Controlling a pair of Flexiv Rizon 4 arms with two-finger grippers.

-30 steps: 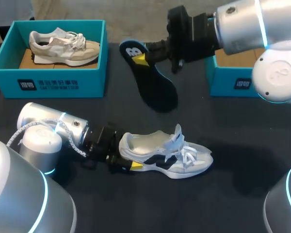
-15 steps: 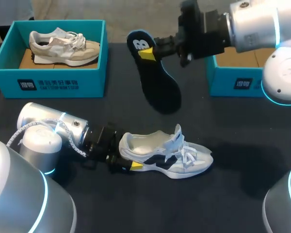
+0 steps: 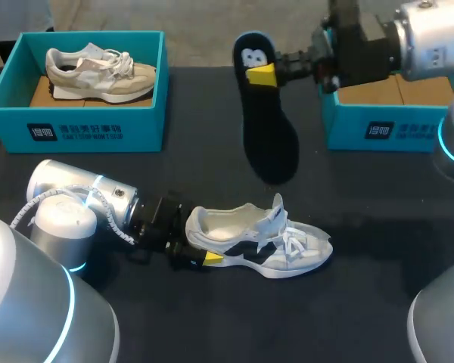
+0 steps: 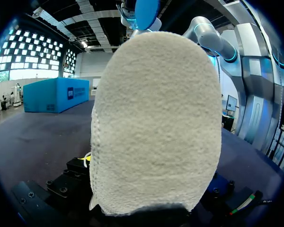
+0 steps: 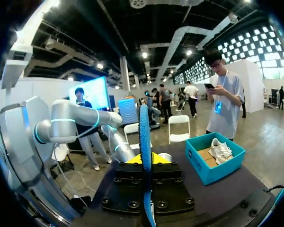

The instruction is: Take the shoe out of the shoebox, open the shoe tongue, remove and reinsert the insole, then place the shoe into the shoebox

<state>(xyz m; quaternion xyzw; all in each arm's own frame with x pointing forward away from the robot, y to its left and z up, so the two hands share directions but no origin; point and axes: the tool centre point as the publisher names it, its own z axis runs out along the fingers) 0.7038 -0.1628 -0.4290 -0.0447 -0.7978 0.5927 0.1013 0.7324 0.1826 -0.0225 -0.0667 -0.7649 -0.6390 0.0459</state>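
On the near left of the dark table [image 3: 378, 302], the left gripper [image 3: 204, 257] is clamped on the heel of a white and black sneaker [image 3: 268, 240]. The sneaker sits upright on its sole with its toe pointing right and its tongue pulled up and open. In the left wrist view its pale heel [image 4: 156, 127] fills the space between the fingers.

Farther back, near the middle, the right gripper [image 3: 263, 76] is closed on the heel end of a black insole [image 3: 271, 136]. The insole hangs above the table with its toe end down and nearer. The right wrist view shows the insole [image 5: 145, 142] edge-on between the two yellow tips.

At the far left stands the left shoebox [image 3: 91, 125], teal, holding a beige sneaker [image 3: 98, 72]. At the far right, just behind the right gripper, is the right shoebox [image 3: 363, 130], also teal.
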